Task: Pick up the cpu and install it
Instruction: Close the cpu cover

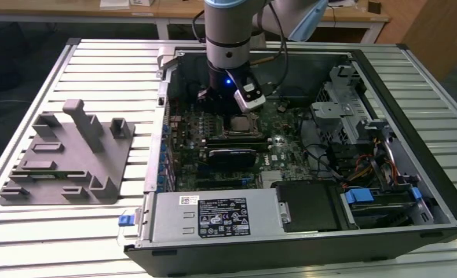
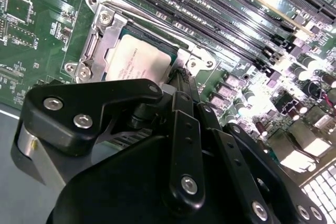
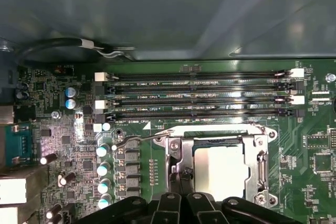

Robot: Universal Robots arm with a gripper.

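Gripper (image 2: 180, 75), a black jointed linkage with bright screw heads, is lowered into the machine with its two slim black fingers (image 3: 179, 178) pressed together, nothing visibly clamped between them. The tips stand at one edge of the cpu (image 2: 137, 60), a small flat square chip with a pale silver-white metal top, and actual contact with that edge cannot be confirmed. The cpu lies flat and level inside the square metal-framed socket (image 3: 259, 167) on the green motherboard (image 3: 315, 145), so it is seated there and not carried. A thin wire lever (image 3: 137, 138) runs beside the socket frame. Just beyond the socket, four long black memory slots (image 3: 199, 96) lie parallel and unfilled, and a row of small teal-topped cylindrical capacitors (image 3: 103, 177) stands to one side of it. A black cable (image 3: 55, 45) curves over the grey case wall past the slots. In the exterior view, the silver and pale blue robot arm (image 1: 230, 35) descends from above into the black open computer case (image 1: 413, 139), which lies on its side on a pale slatted metal table (image 1: 97, 63). A silver labelled power supply box (image 1: 212, 217) occupies the near side of the case. A grey plastic fixture (image 1: 66, 159) with upright posts sits on the table well apart, at the exterior view's left.
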